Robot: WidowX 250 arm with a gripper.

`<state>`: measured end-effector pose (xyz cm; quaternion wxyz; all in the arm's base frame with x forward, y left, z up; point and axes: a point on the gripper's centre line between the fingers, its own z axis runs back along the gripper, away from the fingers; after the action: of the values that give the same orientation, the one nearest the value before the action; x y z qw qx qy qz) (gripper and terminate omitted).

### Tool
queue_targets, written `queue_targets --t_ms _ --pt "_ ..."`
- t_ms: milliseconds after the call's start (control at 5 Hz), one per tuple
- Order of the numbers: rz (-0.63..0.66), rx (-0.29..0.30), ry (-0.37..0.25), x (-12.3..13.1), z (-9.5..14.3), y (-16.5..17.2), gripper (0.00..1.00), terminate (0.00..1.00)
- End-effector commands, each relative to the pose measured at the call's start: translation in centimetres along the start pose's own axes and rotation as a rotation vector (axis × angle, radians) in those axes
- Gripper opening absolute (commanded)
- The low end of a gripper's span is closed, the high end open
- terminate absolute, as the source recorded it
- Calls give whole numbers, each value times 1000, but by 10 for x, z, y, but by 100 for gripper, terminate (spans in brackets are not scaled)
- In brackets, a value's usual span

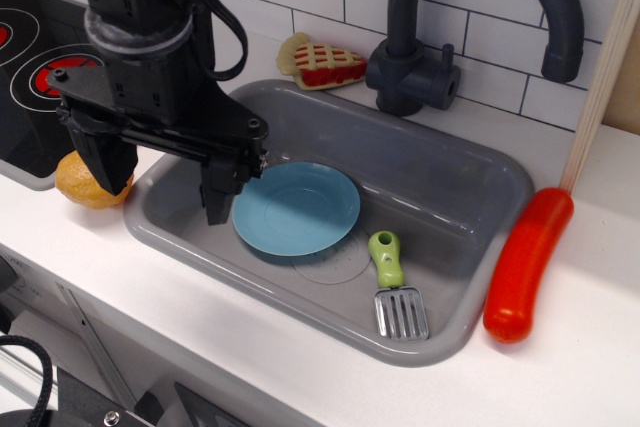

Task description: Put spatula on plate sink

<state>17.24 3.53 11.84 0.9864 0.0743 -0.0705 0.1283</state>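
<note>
Currently I see my gripper (165, 187) spread wide, empty, at nine o'clock from the plate (297, 208); the spatula (393, 285) lies at four in the sink (470, 182).

White counter (300, 367) with inset fittings
Sink (480, 187) at centre; red sausage (525, 265) at 3 o'clock; orange (88, 185) at 9; stovetop (30, 67) at 10; pie slice (320, 62) at 12, faucet (420, 77) beside it.
</note>
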Motion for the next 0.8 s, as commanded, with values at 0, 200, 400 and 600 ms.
queue_targets --t_ms 0,200,400,600 --pt "0 0 0 0 0 0 100 0" --pt "202 -12 -5 18 -14 -25 100 0" --pt "347 -4 -14 34 -25 -45 100 0" --pt "461 7 -13 49 -38 -63 100 0"
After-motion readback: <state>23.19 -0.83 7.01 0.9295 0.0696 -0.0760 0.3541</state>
